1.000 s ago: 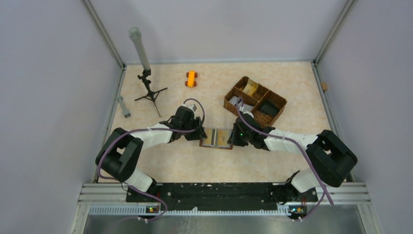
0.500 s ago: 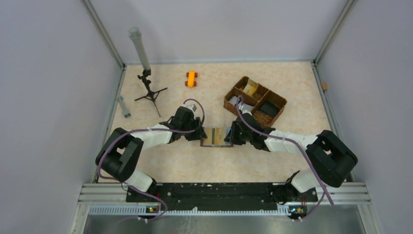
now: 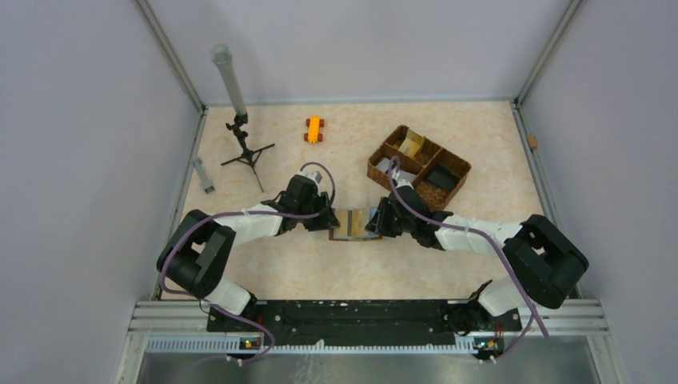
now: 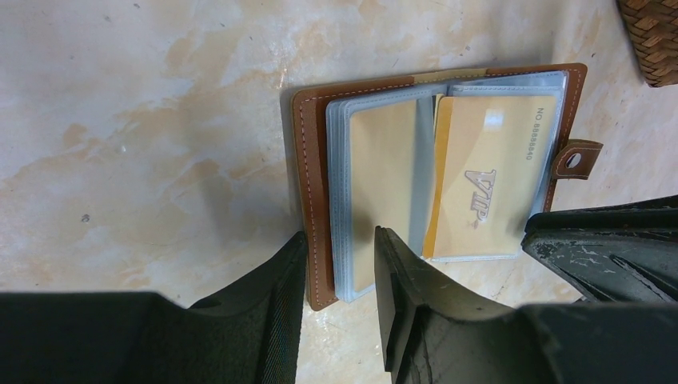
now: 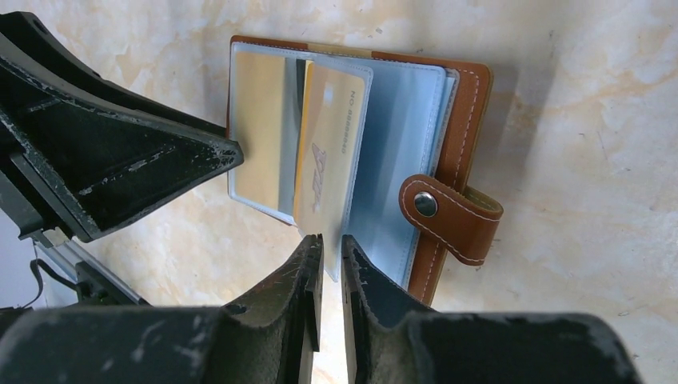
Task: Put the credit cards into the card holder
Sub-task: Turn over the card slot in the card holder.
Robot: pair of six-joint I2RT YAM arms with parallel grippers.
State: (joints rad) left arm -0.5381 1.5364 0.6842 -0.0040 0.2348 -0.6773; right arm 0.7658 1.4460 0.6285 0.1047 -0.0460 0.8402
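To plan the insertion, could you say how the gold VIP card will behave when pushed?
The gold VIP card looks flat though its sleeve is pinched at one edge, so probably stiff. Its glossy sleeve may slip in the right tool.

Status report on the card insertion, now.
Left gripper open, jaws straddling one edge of the card holder. Right gripper shut on the edge of the gold card's sleeve, angled over the open sleeves, card already seated. Snap tab aside, nothing blocking.

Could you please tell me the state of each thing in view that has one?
card holder: open, lying flat
snap tab: undone
gold card: tilted over the card holder, seated in its sleeve
left gripper: open, tips at the card holder's edge
right gripper: shut on the edge of the gold card's sleeve
tripod: upright
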